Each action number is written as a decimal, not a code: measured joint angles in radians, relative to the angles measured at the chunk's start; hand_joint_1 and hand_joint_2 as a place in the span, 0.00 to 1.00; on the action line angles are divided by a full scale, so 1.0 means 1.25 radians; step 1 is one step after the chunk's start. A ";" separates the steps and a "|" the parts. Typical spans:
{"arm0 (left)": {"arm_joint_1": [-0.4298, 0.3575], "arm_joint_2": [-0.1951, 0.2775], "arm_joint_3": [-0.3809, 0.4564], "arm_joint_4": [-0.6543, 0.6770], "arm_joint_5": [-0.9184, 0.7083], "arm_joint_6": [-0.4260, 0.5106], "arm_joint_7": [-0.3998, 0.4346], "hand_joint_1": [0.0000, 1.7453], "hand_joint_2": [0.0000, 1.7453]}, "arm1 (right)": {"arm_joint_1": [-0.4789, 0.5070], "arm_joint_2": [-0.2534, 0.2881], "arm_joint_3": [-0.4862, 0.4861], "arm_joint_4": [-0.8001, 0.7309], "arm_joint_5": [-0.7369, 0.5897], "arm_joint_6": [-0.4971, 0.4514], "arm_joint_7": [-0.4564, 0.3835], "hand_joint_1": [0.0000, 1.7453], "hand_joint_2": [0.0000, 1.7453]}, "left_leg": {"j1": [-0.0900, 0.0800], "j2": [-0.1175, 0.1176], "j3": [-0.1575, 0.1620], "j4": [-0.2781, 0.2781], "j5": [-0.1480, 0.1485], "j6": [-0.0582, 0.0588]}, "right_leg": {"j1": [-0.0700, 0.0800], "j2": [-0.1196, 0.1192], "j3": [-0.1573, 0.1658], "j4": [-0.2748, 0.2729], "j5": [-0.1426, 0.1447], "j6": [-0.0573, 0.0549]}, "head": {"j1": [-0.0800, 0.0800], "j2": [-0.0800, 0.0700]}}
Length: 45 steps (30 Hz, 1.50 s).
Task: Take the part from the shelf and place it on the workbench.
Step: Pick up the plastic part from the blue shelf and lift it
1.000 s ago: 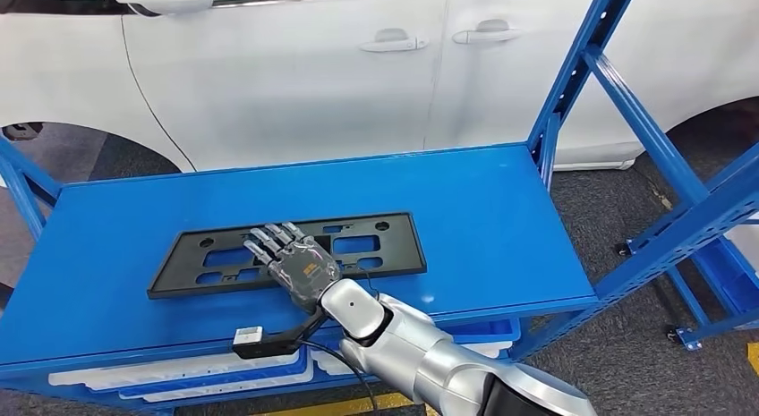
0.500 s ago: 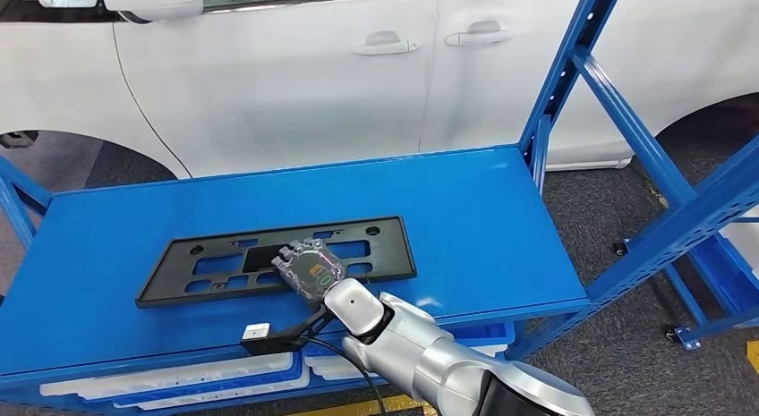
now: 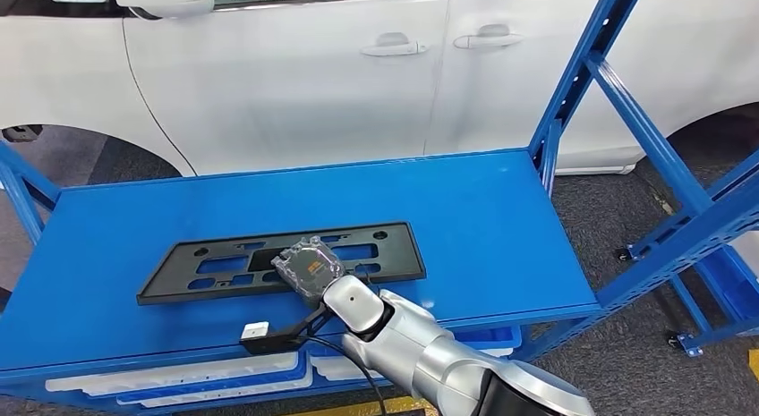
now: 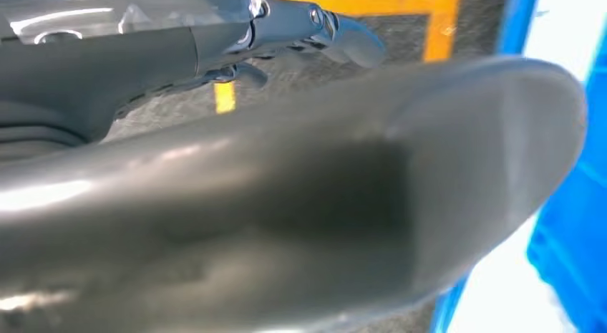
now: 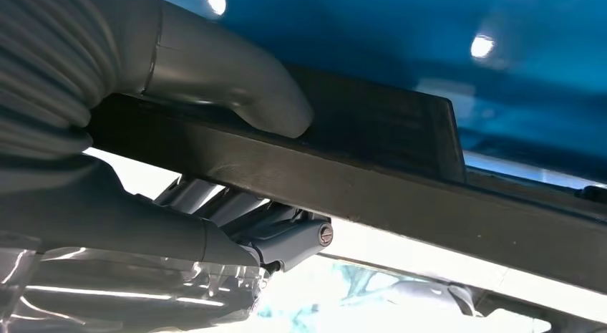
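The black part (image 3: 282,263) lies flat at centre-left of the head view on the blue shelf (image 3: 501,219), long axis running left to right. The right hand (image 3: 309,270) grips its near long edge near mid-length, thumb (image 5: 236,86) under one face and fingers (image 5: 286,236) curled over the other. The left hand (image 4: 286,204) is elsewhere, its fingers' state unclear.

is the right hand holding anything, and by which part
Yes. The right hand grips the black plate frame by its near long edge, around the middle, thumb on one face and fingers on the other.

Bright even overhead light; glare spots on shelf (image 5: 444,32); left wrist view blurred, close-up defocused.
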 joint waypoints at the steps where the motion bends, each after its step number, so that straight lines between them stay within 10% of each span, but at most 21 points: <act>1: 0.000 0.000 -0.002 0.000 -0.003 0.005 -0.015 0.00 0.00 | 0.000 0.000 -0.004 0.000 0.002 -0.002 -0.002 1.00 1.00 | -0.001 0.000 -0.001 0.000 -0.001 -0.005 | 0.002 0.000 0.004 -0.011 0.000 -0.003 | 0.000 0.000; 5: -0.001 0.000 -0.010 0.000 -0.007 0.016 -0.040 0.00 1.00 | -0.001 0.002 -0.021 0.000 0.008 -0.008 -0.008 1.00 1.00 | 0.002 0.001 -0.012 0.026 -0.022 -0.024 | -0.001 0.000 0.006 -0.020 0.005 -0.019 | -0.001 0.000; 10: 0.002 -0.001 -0.012 0.000 -0.006 0.033 -0.043 0.00 1.00 | 0.002 0.005 -0.045 -0.009 0.010 -0.040 -0.023 1.00 1.00 | 0.004 0.002 -0.112 0.241 -0.109 -0.035 | 0.000 0.000 0.008 -0.021 0.004 -0.025 | -0.002 0.000; 14: 0.003 0.002 -0.012 0.000 -0.003 0.037 -0.049 0.00 1.00 | 0.010 0.000 -0.094 -0.085 0.002 -0.086 -0.049 1.00 1.00 | 0.003 0.002 -0.030 0.060 -0.009 -0.028 | 0.001 0.005 0.013 -0.017 -0.001 -0.020 | -0.002 0.000; 19: 0.003 0.003 -0.010 0.000 0.025 0.022 -0.108 0.00 1.00 | 0.085 -0.051 -0.221 -0.388 -0.318 -0.099 -0.249 1.00 1.00 | 0.002 -0.003 -0.011 0.006 0.001 -0.007 | 0.007 0.003 0.003 -0.010 -0.007 -0.001 | -0.002 0.000; 25: 0.007 0.004 0.006 0.000 0.058 0.017 -0.143 0.00 1.00 | 0.228 -0.163 -0.395 -0.791 -0.916 0.277 -0.456 1.00 1.00 | 0.003 -0.003 -0.007 0.002 -0.001 0.014 | 0.001 0.001 -0.109 0.223 -0.112 0.017 | 0.003 0.000; 31: 0.016 0.005 0.012 0.000 0.064 0.015 -0.144 0.00 1.00 | 0.347 -0.228 -0.457 -0.975 -0.991 0.538 -0.516 1.00 1.00 | -0.004 -0.002 0.005 0.006 -0.015 0.005 | 0.003 0.001 -0.004 -0.006 0.003 0.001 | 0.004 0.000; 35: 0.017 0.009 0.020 0.000 0.068 0.028 -0.130 0.00 1.00 | 0.379 -0.239 -0.456 -1.021 -0.939 0.562 -0.524 1.00 1.00 | -0.003 0.000 0.003 0.017 -0.029 -0.013 | 0.002 0.000 -0.001 -0.015 0.005 -0.012 | 0.003 0.000; 39: 0.018 0.011 0.024 0.000 0.067 0.030 -0.119 0.00 1.00 | 0.388 -0.245 -0.439 -1.036 -0.890 0.541 -0.526 1.00 1.00 | 0.001 0.001 -0.062 0.187 -0.131 -0.027 | -0.001 -0.005 -0.002 -0.017 0.010 -0.021 | 0.000 0.000; 41: 0.019 0.012 0.025 0.000 0.065 0.031 -0.113 0.00 1.00 | 0.391 -0.251 -0.425 -1.036 -0.870 0.522 -0.526 1.00 1.00 | 0.001 0.001 -0.076 0.234 -0.142 -0.029 | 0.000 -0.005 -0.005 -0.015 0.011 -0.022 | 0.000 0.000; 45: 0.019 0.018 0.025 0.000 0.060 0.038 -0.102 0.00 1.00 | 0.390 -0.262 -0.390 -1.037 -0.852 0.485 -0.526 1.00 1.00 | -0.001 0.001 0.029 0.048 -0.058 -0.018 | 0.001 -0.005 -0.010 -0.007 0.014 -0.017 | 0.000 0.000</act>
